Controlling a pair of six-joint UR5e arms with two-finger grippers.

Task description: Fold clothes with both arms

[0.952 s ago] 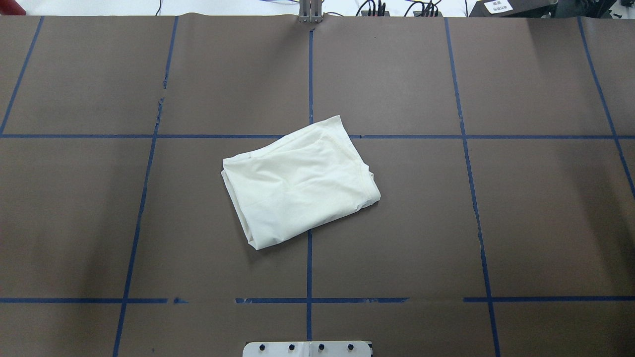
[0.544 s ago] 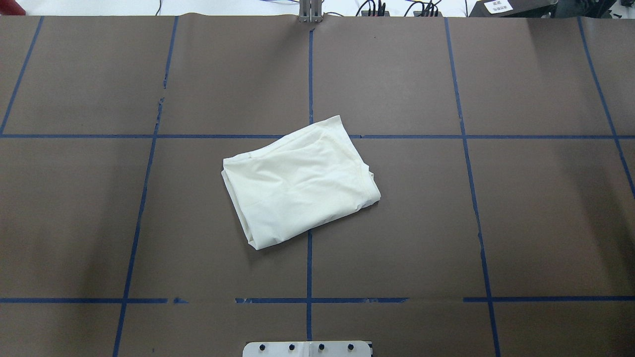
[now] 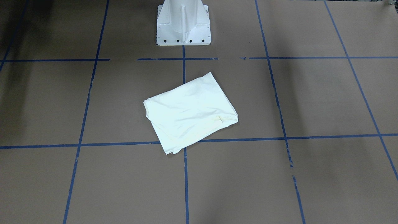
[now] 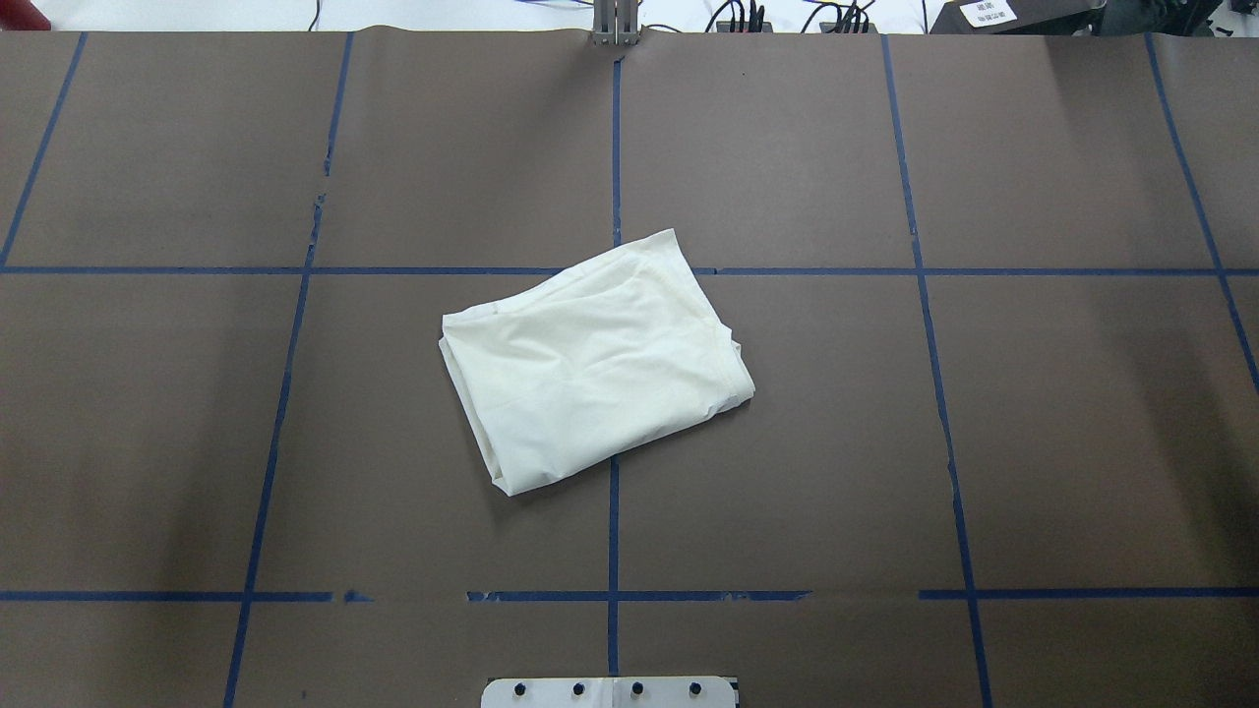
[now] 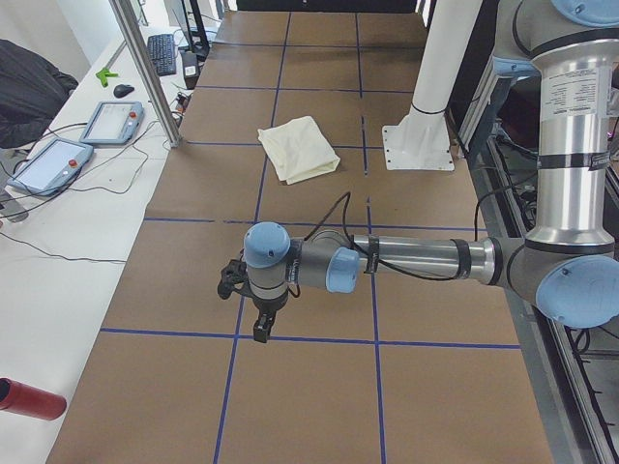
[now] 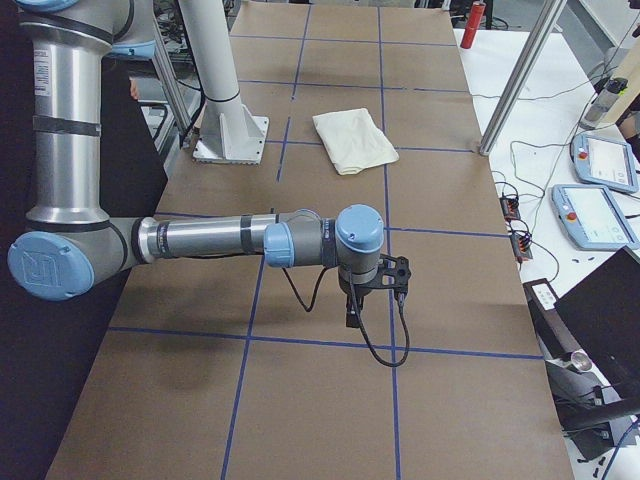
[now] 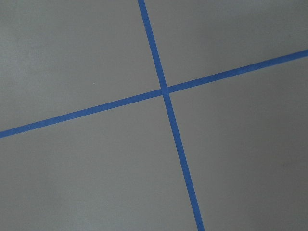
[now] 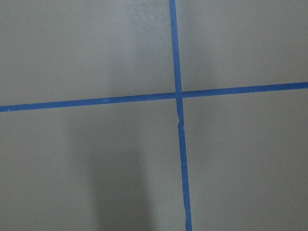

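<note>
Lying folded into a tilted, roughly rectangular cream packet with only plain fabric showing, the T-shirt (image 4: 593, 364) sat flat at the middle of the brown bench (image 4: 885, 442), well apart from both hands and held by neither. The left hand (image 5: 259, 332) hung over one end of the bench and the right hand (image 6: 351, 318) over the other, each pointing down above a crossing of blue tape lines (image 7: 165, 91), and whether either was spread or closed could not be told. A white pedestal (image 3: 183, 25) stood at the bench's edge, nearer the T-shirt than either hand.
</note>
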